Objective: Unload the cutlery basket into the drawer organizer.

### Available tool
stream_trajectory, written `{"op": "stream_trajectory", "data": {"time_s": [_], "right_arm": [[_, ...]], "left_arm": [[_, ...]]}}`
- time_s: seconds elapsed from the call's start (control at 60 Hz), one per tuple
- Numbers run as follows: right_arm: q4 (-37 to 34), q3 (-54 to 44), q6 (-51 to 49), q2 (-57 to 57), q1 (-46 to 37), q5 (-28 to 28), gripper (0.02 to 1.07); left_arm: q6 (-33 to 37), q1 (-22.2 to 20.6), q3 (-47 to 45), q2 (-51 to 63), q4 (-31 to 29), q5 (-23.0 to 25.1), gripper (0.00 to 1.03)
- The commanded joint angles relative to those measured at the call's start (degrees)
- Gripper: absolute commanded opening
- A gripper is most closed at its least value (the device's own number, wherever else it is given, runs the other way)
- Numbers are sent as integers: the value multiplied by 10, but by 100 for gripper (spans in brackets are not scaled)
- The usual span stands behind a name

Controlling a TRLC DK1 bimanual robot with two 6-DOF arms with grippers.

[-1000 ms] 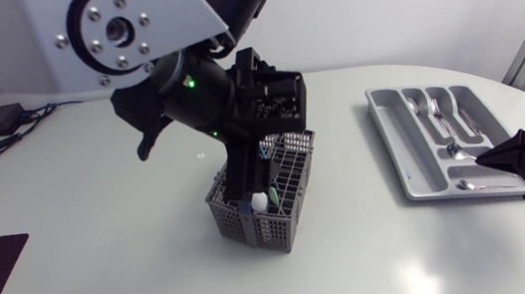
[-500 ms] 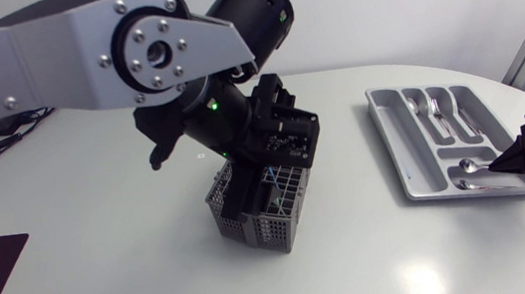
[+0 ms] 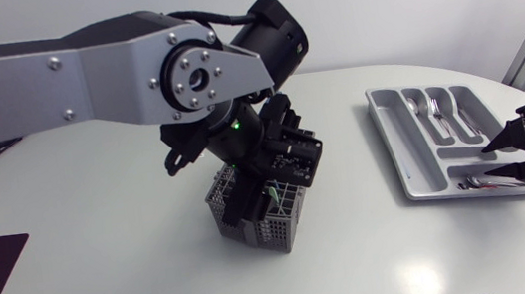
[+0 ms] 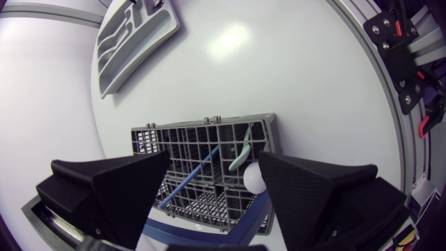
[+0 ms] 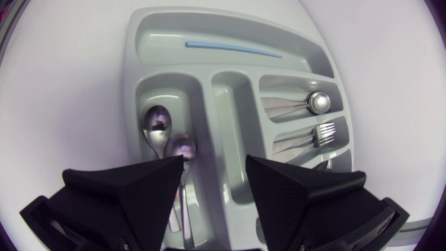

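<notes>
Grey basket (image 3: 253, 230) with green utensil (image 3: 275, 202); spoons (image 5: 156, 124) in organizer (image 5: 226, 125)

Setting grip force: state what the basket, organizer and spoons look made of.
Cutlery basket: likely matte grey plastic, moulded grid walls. Drawer organizer: probably smooth grey plastic, soft sheen, rounded compartments. Spoons: polished metal, seemingly steel, mirror-like reflections in the bowls.
</notes>
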Motion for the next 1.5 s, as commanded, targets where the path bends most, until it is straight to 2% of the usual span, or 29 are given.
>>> {"op": "stream_trajectory", "data": {"time_s": [0.0,0.133,0.383,0.65,0.767,0.85,1.05,1.283,1.35,1.483], "right_arm": [[-9,-21,8,-32,-7,-19,91],[-15,-64,16,-80,-7,-50,91],[-16,-177,12,-172,-4,-93,91],[-15,-271,11,-251,11,-111,92],[-17,-293,9,-273,15,-117,92],[-17,-309,9,-285,19,-120,92],[-17,-324,9,-299,21,-131,92],[-17,-325,8,-300,21,-134,92],[-17,-329,6,-303,20,-136,92],[-21,-337,4,-314,17,-138,92]], "left_arm": [[29,-2,-13,13,-7,-11,93],[38,-4,-18,11,-10,-25,91],[51,-7,-10,23,-15,-43,80],[65,-18,45,54,-64,-43,60],[71,-18,80,71,-96,-43,59],[75,-18,108,84,-123,-43,42],[81,-18,123,101,-156,-43,25],[80,-21,119,107,-160,-47,24],[80,-21,118,107,-161,-47,20],[79,-21,112,110,-163,-48,20]]}}
